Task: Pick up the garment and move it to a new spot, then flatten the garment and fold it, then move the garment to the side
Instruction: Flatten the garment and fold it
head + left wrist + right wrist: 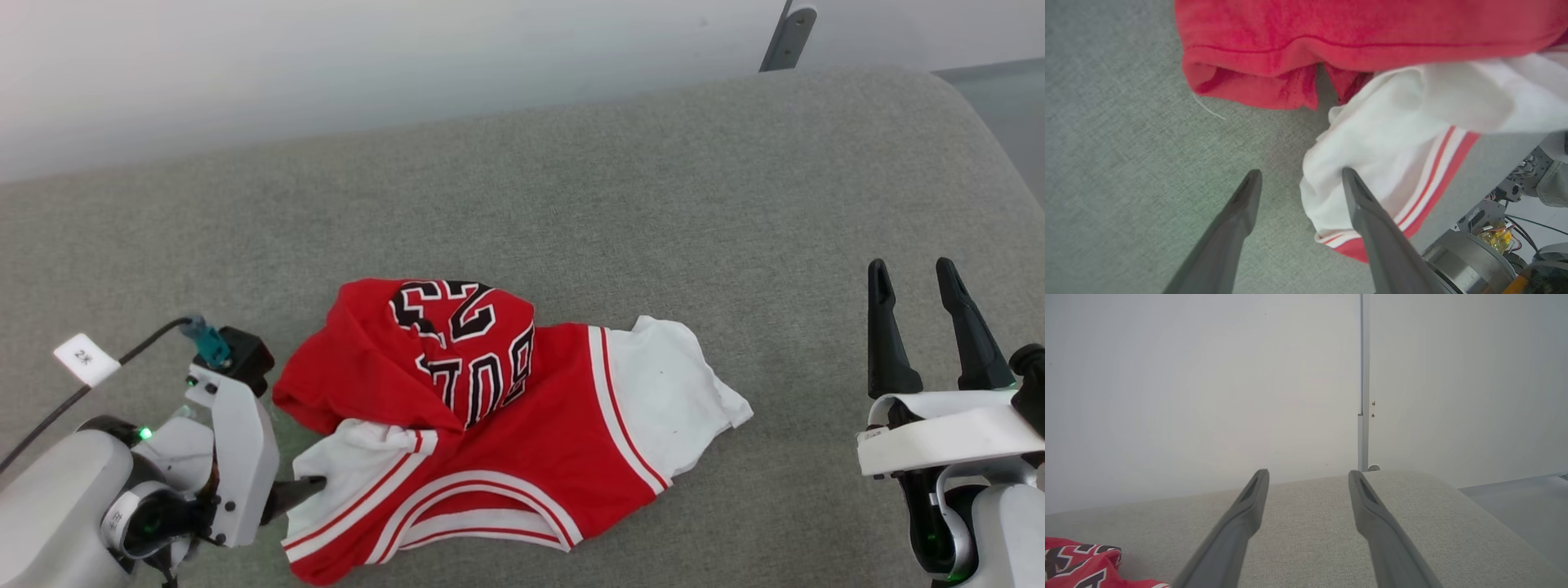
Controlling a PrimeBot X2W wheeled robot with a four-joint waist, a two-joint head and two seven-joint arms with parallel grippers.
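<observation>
We are looking at what seems a bare robot test room rather than a lived-in home. A broad grey upholstered cushion [653, 204] is stretching across the scene. Behind the cushion a plain white wall [326, 65] is rising, with a thin metal strip [1363, 441] running up it. Past the cushion's right end smooth grey floor [1008, 106] is showing. Beyond its near edge exposed wiring [1494, 239] is lying open.

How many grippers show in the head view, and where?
2. The left gripper: lower left, fingertips at the white edge of the garment; the right gripper: lower right, open, away from it.
</observation>
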